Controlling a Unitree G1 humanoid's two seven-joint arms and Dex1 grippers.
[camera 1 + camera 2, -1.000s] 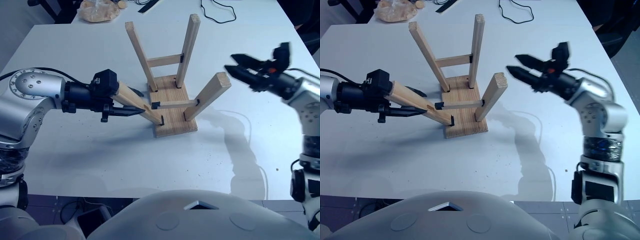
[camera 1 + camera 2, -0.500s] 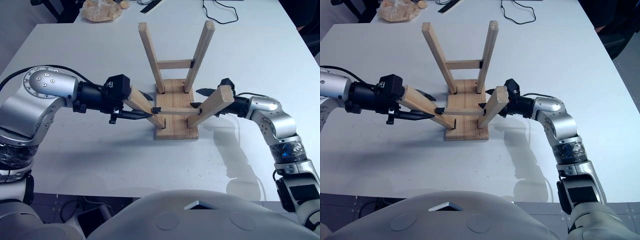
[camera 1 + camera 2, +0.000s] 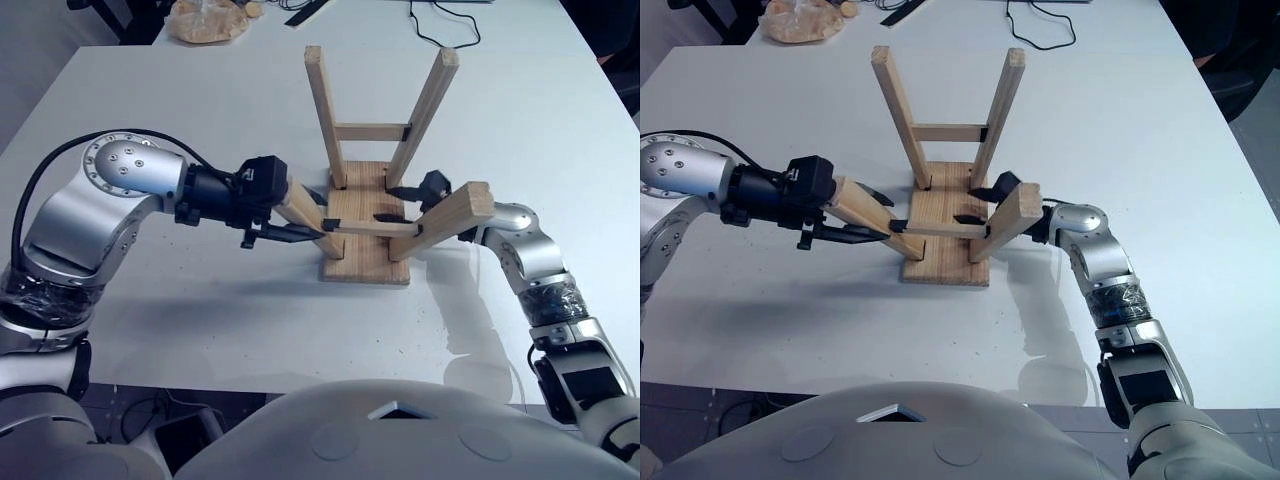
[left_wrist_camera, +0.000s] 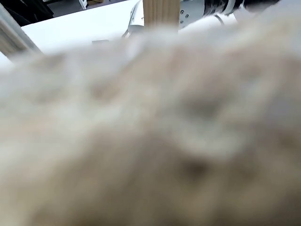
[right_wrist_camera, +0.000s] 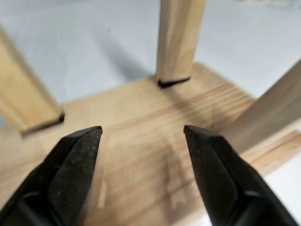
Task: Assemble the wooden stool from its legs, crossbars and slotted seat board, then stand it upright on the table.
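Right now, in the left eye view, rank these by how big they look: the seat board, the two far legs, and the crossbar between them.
1. Seat board, largest.
2. Far left leg and far right leg: they look alike, so no ranking.
3. Far crossbar, smallest.

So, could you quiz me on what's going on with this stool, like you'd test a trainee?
1. True or false: the stool stands upright on its legs.
2. What does the left hand grip? A) a leg B) the seat board C) nothing
3. Is the right hand open or shut, and where is it?

Key
1. False: its seat board lies flat on the table, with the legs pointing up.
2. A: the near leg on the robot's left.
3. Open, just above the seat board, among the legs.
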